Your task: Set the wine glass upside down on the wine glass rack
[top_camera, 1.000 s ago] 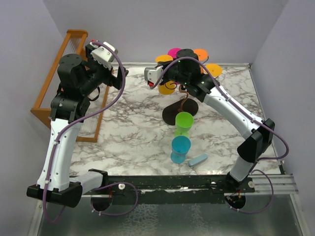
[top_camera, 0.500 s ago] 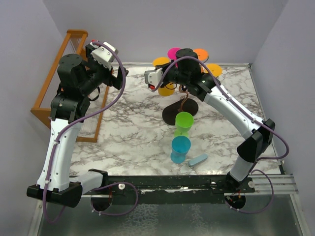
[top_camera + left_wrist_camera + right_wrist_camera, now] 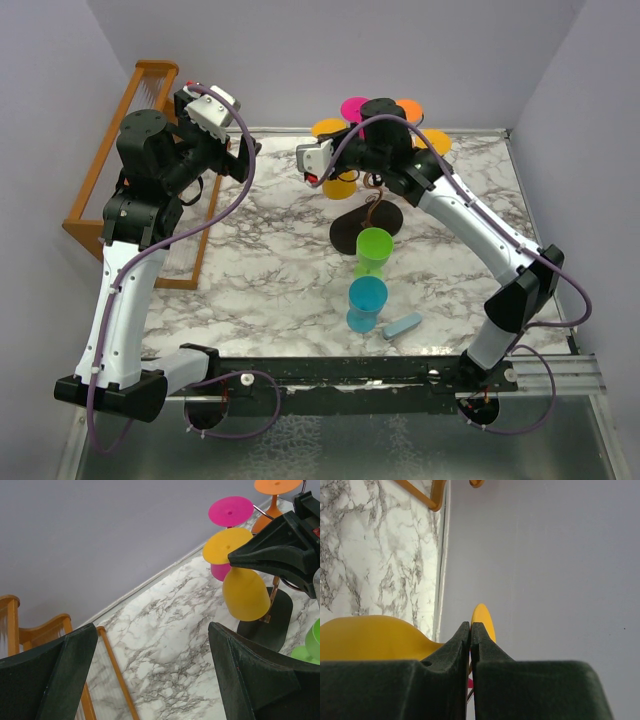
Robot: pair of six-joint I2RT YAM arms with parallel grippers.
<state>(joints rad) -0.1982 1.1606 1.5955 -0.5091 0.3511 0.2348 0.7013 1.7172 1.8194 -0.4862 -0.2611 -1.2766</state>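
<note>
The right jaws were clenched on the thin stem of the yellow wine glass (image 3: 246, 594). The left jaws were wide apart with nothing in them, up near the wooden rack (image 3: 100, 200) and well away from the job.

The marble counter (image 3: 280, 270) was hard. If the glass dropped onto it, the glass could crack or roll off.

The wine glass rack (image 3: 365, 228) was thin wire on a flat black base. A push from the right arm (image 3: 470, 225) could make it wobble or tip, and the glasses hanging on it would fall too.

The yellow glass was held upside down, bowl down and round foot up, right beside the rack's twisted stem. I could not tell if its foot was resting on a wire arm yet. If the jaws let go too soon, I think it would fall straight down.

A pink glass (image 3: 230, 511) hung just behind the yellow one. A small wrong move could knock the two together.

The green cup (image 3: 375, 250) stood touching the front of the rack's base, with the blue cup (image 3: 366, 303) just in front of it. A falling glass could hit the green one.
</note>
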